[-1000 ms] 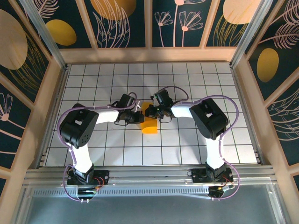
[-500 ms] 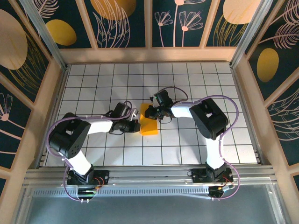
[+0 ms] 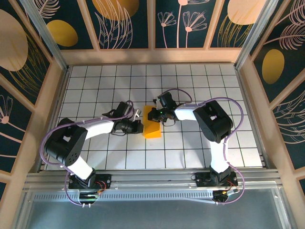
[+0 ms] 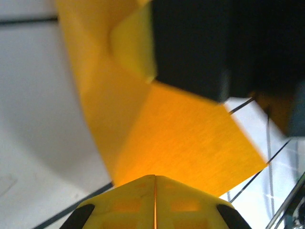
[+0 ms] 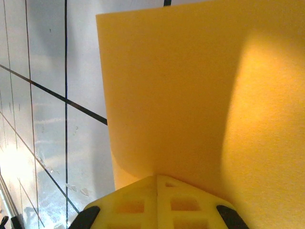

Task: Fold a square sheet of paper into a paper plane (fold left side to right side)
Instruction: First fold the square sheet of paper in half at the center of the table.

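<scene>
An orange-yellow sheet of paper [image 3: 152, 127], folded into a narrow strip, lies flat with the white gridded table [image 3: 200, 86] stretching away on every side of it. The right gripper [image 3: 151, 114] sits over the sheet's far end, jaws closed on the paper. The left gripper [image 3: 139, 126] is at the sheet's left edge, jaws together, tips at the paper; whether they touch or pinch it cannot be told.
</scene>
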You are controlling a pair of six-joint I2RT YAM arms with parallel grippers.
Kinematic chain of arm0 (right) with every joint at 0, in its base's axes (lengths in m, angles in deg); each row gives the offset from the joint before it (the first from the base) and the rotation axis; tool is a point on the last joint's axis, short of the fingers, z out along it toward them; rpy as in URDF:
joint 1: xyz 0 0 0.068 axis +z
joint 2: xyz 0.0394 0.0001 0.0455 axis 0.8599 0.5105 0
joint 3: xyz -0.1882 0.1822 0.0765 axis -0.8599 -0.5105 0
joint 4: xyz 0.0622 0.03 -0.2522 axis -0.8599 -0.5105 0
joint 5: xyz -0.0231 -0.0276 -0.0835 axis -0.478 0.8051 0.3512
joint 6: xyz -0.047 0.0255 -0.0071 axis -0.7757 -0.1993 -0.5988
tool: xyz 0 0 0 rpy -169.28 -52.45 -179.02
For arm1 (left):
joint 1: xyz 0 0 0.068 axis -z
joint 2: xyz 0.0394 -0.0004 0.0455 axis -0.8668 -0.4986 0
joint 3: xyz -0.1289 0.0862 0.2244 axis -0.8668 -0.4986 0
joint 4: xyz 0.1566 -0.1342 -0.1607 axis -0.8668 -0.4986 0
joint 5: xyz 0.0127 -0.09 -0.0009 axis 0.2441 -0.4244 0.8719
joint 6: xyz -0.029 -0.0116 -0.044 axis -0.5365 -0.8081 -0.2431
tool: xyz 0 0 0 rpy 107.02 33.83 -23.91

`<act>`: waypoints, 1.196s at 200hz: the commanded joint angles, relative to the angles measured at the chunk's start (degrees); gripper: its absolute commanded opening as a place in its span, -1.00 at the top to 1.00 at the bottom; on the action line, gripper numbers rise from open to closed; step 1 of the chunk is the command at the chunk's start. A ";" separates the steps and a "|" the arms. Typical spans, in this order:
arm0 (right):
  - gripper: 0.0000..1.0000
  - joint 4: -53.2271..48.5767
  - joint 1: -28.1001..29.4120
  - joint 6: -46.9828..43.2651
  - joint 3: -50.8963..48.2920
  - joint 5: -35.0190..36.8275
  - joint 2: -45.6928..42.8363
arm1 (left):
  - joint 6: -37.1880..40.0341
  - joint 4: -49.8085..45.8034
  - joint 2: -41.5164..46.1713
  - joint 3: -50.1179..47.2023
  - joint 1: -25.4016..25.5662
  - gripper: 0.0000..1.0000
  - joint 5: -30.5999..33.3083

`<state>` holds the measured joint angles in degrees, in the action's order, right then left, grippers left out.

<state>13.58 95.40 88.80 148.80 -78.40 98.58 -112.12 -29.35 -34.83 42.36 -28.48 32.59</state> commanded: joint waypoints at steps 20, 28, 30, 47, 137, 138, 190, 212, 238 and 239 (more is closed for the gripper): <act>1.00 -4.53 -0.65 -1.40 -1.92 4.28 1.67 | -0.99 2.34 -4.75 3.36 0.38 0.86 -2.75; 1.00 -4.55 -0.67 -1.40 -1.85 4.26 1.74 | -0.77 2.87 -6.64 3.51 0.38 0.86 -3.37; 1.00 -4.55 -0.63 -1.46 -1.91 4.26 1.74 | -0.75 2.99 -6.97 3.59 0.38 0.86 -3.62; 1.00 -4.54 -0.56 -1.40 -1.86 4.25 1.75 | -0.75 3.85 -8.89 3.84 0.46 0.86 -4.77; 1.00 -5.36 -0.56 -1.66 -1.71 4.61 1.77 | 3.96 -0.17 -10.13 -0.72 0.99 0.86 -4.62; 1.00 -5.40 -0.53 -1.66 -1.75 4.65 1.80 | 4.02 -0.24 -10.13 -0.82 0.99 0.86 -4.62; 1.00 -5.24 -0.58 -1.58 -2.34 4.78 1.71 | 5.31 -1.78 -7.06 -6.08 1.78 0.87 -5.45; 1.00 -5.21 -0.64 -1.58 -2.30 4.71 1.75 | 5.47 -2.36 -5.48 -8.13 2.05 0.87 -6.00; 1.00 -5.29 -0.67 -1.66 -2.26 4.78 1.75 | 5.84 -3.10 -3.26 -9.64 2.47 0.87 -6.49; 1.00 -5.32 -0.67 -1.66 -2.29 4.78 1.75 | 5.84 -3.15 -3.22 -9.72 2.48 0.86 -6.52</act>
<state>13.53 95.42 88.78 148.80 -78.42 98.58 -107.94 -23.41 -39.37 36.15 -27.34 27.91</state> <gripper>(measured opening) 0.048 0.067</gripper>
